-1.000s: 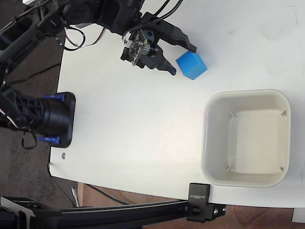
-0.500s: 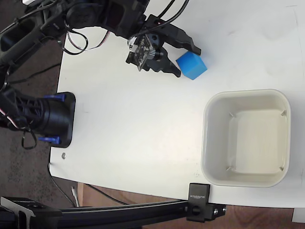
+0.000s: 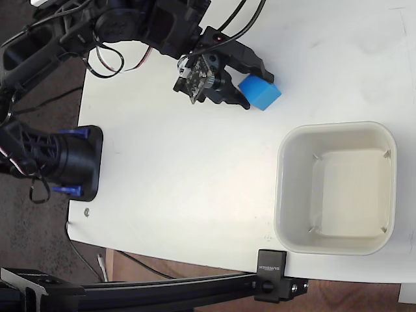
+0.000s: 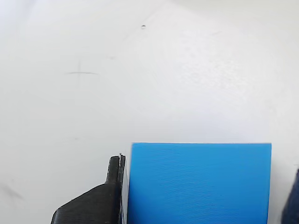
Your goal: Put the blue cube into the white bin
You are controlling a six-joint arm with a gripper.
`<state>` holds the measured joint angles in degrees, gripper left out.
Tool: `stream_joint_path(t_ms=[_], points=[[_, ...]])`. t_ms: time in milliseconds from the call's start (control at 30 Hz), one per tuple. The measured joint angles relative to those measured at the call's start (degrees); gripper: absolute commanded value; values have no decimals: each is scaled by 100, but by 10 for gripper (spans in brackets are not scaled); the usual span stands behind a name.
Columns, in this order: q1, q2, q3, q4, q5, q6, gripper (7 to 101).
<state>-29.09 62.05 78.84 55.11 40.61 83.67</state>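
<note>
The blue cube [image 3: 262, 95] rests on the white table, up and to the left of the white bin [image 3: 280, 188] in the fixed view. My gripper [image 3: 255, 88] reaches in from the upper left and straddles the cube, one black finger on each side. In the wrist view the cube [image 4: 201, 184] fills the bottom centre. The left finger [image 4: 110, 191] lies against its left face. The right finger [image 4: 295, 198] shows only at the frame edge, a narrow gap away from the cube. The jaws stand open around the cube. Nothing is inside the bin.
The arm's black base [image 3: 71, 162] sits at the table's left edge, with cables trailing above it. A black clamp [image 3: 270, 275] grips the front edge below the bin. Dark floor lies beyond the left edge.
The gripper has slid to the right toward the cube until its fingers flank it. The cube has barely shifted and the bin has not moved.
</note>
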Motion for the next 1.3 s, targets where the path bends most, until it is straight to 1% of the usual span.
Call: stream_joint_path(t_ms=[67,133,167,233,333,533,600,700,833,933,1000,1133,1200,1300], points=[[0,0,53,-18,-9,0,675],[0,0,70,-26,-18,0,626],[0,0,70,-26,-18,0,583],[0,0,70,-9,-18,-53,465],[-18,0,53,62,9,-141,457],[-18,18,-316,633,9,-527,433],[35,132,-325,773,-18,-879,430],[316,527,-404,844,-237,-1556,427],[940,677,-1195,1160,-642,-2628,422],[1450,659,-1951,1397,-1107,-3533,417],[1811,554,-2479,1424,-1468,-4157,417],[2505,369,-2689,1090,-2329,-5449,425],[2786,246,-2689,835,-2760,-5924,430],[3085,-35,-2733,554,-3296,-6425,433]])
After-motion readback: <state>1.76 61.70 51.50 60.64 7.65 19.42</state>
